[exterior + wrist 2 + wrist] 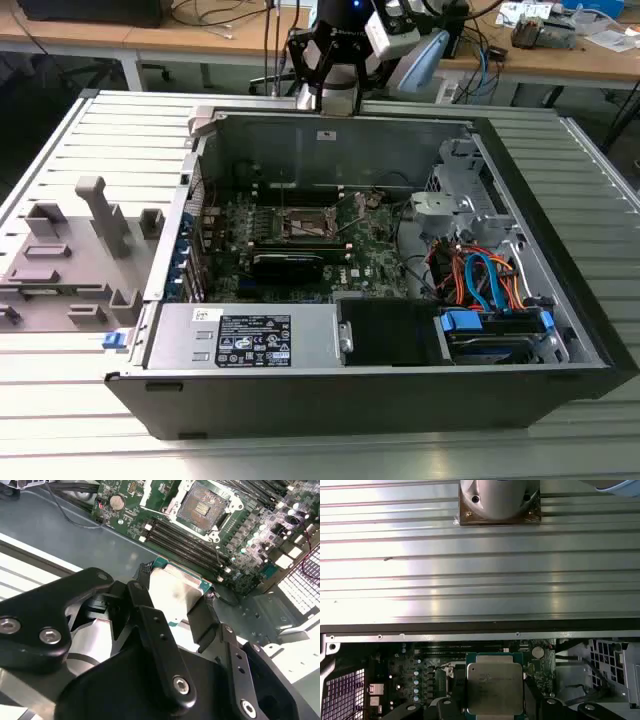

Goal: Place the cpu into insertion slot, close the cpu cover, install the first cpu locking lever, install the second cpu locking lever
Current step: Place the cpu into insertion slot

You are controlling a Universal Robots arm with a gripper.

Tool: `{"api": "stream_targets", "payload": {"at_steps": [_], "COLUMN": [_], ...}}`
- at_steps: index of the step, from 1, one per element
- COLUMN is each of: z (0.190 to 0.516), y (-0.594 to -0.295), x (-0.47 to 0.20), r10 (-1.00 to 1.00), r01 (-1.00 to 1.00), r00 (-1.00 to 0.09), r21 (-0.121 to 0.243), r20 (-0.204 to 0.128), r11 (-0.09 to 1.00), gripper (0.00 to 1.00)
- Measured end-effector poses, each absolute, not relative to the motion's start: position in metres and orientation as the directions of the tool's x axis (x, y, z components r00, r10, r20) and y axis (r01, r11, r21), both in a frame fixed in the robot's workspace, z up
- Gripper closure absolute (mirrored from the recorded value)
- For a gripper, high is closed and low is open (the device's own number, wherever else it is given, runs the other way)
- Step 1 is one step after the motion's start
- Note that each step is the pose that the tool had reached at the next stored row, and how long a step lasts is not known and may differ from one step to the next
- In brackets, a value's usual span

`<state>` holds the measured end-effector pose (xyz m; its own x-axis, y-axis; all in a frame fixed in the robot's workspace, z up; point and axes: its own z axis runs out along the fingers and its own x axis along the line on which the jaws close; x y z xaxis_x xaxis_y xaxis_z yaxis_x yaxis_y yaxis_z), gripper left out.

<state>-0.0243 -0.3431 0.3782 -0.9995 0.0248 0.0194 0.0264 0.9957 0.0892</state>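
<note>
Near edge of the open computer case [330,150]: power supply [250,335] with its label facing up. To the exterior view's right of it, a drive bay with blue and orange cables [480,280].

Mid case: motherboard [300,250] lying flat. The socket [200,507] is bare, contact field exposed, nothing seated in it. Memory slots [190,545] run along one side of the socket, and a coin cell [116,501] sits off towards a board corner.

Far side: my arm [340,50] is up over the case's far wall. My gripper [175,605] is clamped on the cpu [175,592], one black finger on each of two opposite edges, fingers [145,605] pressed against it. In the first wrist view the cpu [494,687] sits level, silver lid showing, green edge visible around it. It hangs clear of the board and well apart from the socket.

Outside the case: slatted metal table [60,420], and a grey fixture [70,260] on it to the exterior view's left. Beyond the arm, wooden desks [200,35] with clutter.
</note>
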Motion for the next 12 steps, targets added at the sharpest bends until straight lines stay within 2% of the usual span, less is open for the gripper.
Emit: {"api": "stream_targets", "payload": {"at_steps": [12], "z": [0.362], "y": [-0.343], "x": [-0.024], "r10": [0.025], "r01": [0.026], "r00": [-1.0], "r21": [0.089], "r20": [0.019], "r11": [0.996], "gripper": [0.45]}}
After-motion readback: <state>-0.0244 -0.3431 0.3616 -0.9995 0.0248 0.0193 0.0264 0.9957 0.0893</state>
